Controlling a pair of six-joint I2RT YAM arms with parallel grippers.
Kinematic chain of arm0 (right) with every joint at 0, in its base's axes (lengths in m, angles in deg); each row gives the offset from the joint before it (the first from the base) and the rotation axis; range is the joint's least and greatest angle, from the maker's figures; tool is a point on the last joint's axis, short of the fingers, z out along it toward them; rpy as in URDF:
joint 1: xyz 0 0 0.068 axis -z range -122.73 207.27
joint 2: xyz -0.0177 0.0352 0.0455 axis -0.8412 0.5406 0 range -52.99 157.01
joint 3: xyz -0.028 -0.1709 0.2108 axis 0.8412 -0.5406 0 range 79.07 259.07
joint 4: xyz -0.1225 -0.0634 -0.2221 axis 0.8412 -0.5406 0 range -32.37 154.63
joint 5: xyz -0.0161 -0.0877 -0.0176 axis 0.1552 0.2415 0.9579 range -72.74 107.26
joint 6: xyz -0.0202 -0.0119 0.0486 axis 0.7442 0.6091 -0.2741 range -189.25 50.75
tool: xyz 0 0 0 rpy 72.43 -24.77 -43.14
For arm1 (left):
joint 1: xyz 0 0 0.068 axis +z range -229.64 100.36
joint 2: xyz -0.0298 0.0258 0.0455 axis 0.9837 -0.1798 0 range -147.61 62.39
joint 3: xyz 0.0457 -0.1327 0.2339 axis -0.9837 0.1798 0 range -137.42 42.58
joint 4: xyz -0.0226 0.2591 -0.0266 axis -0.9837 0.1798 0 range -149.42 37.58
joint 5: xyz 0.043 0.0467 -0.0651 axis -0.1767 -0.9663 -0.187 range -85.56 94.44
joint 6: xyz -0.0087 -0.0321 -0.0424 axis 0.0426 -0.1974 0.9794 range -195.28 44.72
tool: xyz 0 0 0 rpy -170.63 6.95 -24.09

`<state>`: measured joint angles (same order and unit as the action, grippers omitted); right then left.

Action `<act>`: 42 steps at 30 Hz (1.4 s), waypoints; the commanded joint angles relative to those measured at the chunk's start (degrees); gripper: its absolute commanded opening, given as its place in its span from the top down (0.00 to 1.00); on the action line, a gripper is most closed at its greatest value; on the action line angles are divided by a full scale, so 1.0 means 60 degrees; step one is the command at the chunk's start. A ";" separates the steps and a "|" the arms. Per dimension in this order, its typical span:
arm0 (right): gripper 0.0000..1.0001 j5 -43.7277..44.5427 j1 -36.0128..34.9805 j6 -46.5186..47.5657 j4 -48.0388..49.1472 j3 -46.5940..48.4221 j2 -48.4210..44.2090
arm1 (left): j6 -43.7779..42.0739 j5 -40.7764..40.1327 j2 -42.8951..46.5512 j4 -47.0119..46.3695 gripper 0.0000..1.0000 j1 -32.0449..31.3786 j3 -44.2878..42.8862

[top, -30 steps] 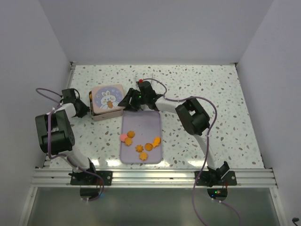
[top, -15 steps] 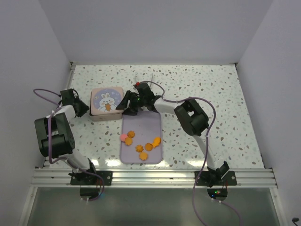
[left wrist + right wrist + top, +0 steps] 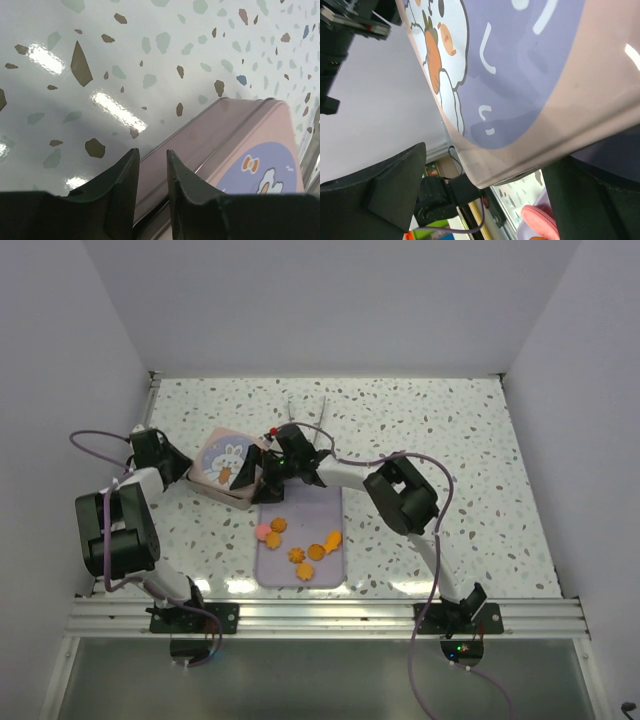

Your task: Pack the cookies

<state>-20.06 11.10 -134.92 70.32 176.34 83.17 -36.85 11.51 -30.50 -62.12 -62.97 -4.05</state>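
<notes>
Several orange cookies (image 3: 297, 555) and one pink cookie (image 3: 262, 532) lie on the lavender tray (image 3: 320, 500). The pink cookie also shows in the right wrist view (image 3: 540, 220). The pink bunny tin (image 3: 228, 458) sits left of the tray, turned askew and tipped. My left gripper (image 3: 182, 465) is at the tin's left side. In the left wrist view the left gripper (image 3: 150, 152) is nearly closed, pinching the tin's (image 3: 240, 150) rim. My right gripper (image 3: 262, 468) is at the tin's right corner. Its jaws (image 3: 485, 165) stand wide around that corner of the tin (image 3: 530, 65), and the left finger is clear of it.
Metal tongs (image 3: 305, 408) lie behind the tin near the back of the speckled table. White walls enclose the table on three sides. The arms' cables loop above the table beside each arm.
The tin has turned from square to diagonal and tipped. My right gripper has moved left against its corner. My left gripper has stayed at the tin's left side.
</notes>
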 commanded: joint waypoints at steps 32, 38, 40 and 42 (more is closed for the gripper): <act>0.01 -0.0313 0.1307 0.2345 -0.2662 -0.1124 -0.2477 | -0.0473 0.0784 0.0114 0.1578 0.67 0.0196 -0.0109; 0.04 -0.0371 0.1689 0.2668 -0.3117 -0.0803 -0.2508 | -0.0488 0.0799 0.0070 0.1534 0.68 0.0211 -0.0036; 0.15 -0.0386 0.1690 0.2625 -0.3088 -0.0555 -0.2420 | -0.0473 0.0770 0.0070 0.1534 0.68 0.0225 0.0052; 0.30 -0.0386 0.1690 0.2523 -0.2928 -0.0451 -0.2303 | -0.0488 0.0653 0.0085 0.1578 0.69 0.0240 0.0125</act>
<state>-21.06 22.07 -120.32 52.94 170.35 71.06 -38.44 14.70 -29.91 -53.94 -61.99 -3.48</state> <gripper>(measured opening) 0.750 0.315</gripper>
